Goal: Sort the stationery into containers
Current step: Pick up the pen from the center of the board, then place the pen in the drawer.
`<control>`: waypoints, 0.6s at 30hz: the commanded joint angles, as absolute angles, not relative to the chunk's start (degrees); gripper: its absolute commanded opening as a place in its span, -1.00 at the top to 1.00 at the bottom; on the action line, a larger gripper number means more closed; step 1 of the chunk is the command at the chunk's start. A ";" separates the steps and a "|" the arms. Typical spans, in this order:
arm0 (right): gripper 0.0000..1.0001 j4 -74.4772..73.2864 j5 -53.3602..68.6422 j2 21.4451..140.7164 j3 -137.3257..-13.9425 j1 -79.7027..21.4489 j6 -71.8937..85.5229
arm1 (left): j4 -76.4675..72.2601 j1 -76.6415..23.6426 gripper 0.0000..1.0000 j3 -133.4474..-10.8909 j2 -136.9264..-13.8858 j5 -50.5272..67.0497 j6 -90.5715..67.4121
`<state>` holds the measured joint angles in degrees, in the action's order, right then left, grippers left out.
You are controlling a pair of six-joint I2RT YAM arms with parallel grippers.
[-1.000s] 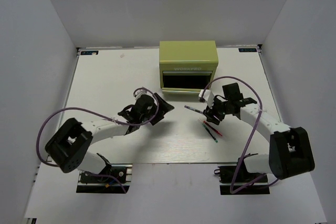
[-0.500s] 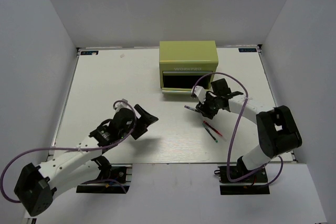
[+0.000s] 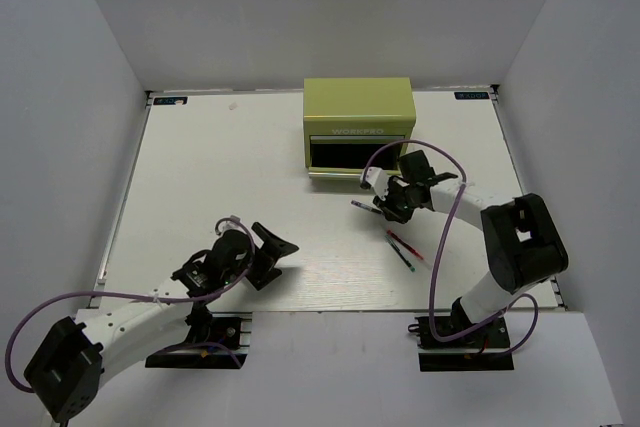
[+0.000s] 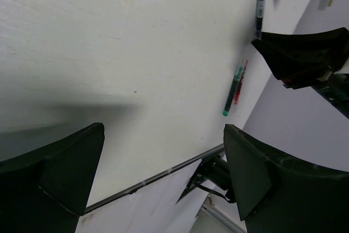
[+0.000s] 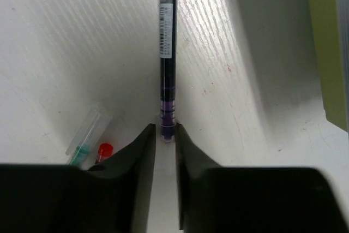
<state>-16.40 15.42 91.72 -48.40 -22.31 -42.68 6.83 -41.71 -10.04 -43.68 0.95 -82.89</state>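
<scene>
Right gripper [image 5: 165, 132] fingers clench the dark pen [image 5: 167, 36] by its end; carry it level to the tool chest [image 3: 358, 107]. Left gripper [image 4: 162, 151] fingers spread.

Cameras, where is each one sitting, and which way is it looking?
Top external: high behind the robot, looking down on the table, green chest, left arm and right arm.
Left wrist: on the left arm, looking across the table over its open left pincer.
Right wrist: on the right arm, looking down its right pincer, closed on the purple pen.
Both wrist views share that pen.
</scene>
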 commanded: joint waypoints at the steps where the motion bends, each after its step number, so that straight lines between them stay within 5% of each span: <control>1: 0.62 -19.77 15.73 93.51 -49.48 -22.59 -43.86 | 0.97 -41.31 -1.00 -10.20 -43.15 2.72 -84.64; 7: 0.95 -26.87 20.30 88.69 -54.29 -22.59 -47.63 | 2.45 -41.31 -1.00 -15.20 -47.28 3.25 -79.82; 18: 0.97 -31.38 22.78 86.56 -74.52 -23.11 -45.70 | 4.39 -41.31 -1.00 -23.38 -56.95 5.10 -74.27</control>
<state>-30.72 22.33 86.94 -70.50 -22.65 -46.89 4.21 -41.67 -21.30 -56.71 4.14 -76.58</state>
